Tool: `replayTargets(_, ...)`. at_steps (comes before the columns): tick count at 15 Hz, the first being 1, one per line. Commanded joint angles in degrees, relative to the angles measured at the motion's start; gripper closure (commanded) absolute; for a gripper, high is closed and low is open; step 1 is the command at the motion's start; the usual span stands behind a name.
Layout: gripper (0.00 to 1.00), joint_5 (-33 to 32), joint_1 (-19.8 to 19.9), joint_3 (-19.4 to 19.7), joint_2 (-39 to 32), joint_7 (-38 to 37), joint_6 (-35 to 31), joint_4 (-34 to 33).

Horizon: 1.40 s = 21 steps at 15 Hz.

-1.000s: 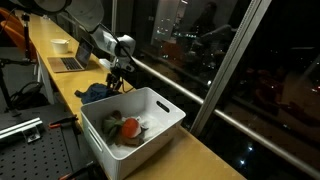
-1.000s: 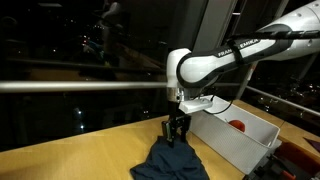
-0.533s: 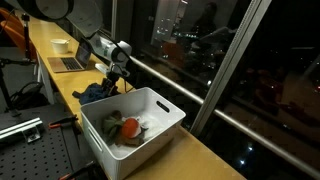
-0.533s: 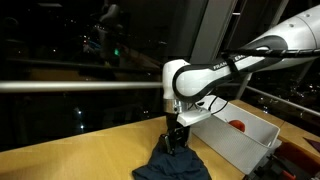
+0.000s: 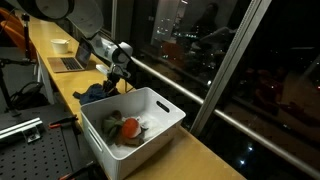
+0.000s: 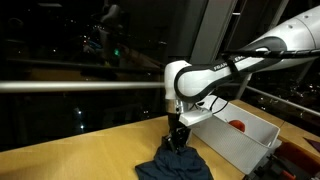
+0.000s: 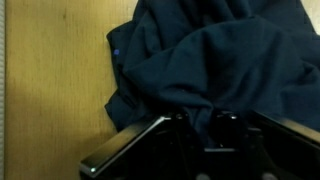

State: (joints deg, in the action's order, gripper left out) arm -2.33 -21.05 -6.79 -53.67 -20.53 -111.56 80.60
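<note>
claw (image 6: 176,141): I'm seeing it lower than a second ago, jaws narrowing, pinching fabric.
dark blue cloth (image 7: 200,50): bunching directly beneath the claw, lying on the counter (image 6: 70,155).
meaning: I'm judging the grasp is forming.

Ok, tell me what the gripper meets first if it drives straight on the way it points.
The crumpled dark blue cloth: the gripper points down at a slant with its tips at or in the folds. Beneath that lies the light wooden table top, though depth there is unclear.
</note>
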Motion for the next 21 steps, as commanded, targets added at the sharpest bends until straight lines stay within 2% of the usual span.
replayTargets(1, 0.95, 1.3, 1.5, 0.3, 2.2, 1.7, -2.0, 4.0)
replayTargets(6, 0.95, 1.1, 2.8, 0.6, 7.9, 1.1, -2.1, 8.0)
replayTargets(14, 0.95, 0.3, 5.1, 2.8, 28.8, -2.0, -5.3, 16.2)
replayTargets(18, 0.95, 0.6, 8.2, 4.2, 39.2, -3.9, -6.2, 19.5)
replayTargets(21, 0.95, 1.4, 12.2, 5.3, 46.6, -3.2, -4.9, 22.5)
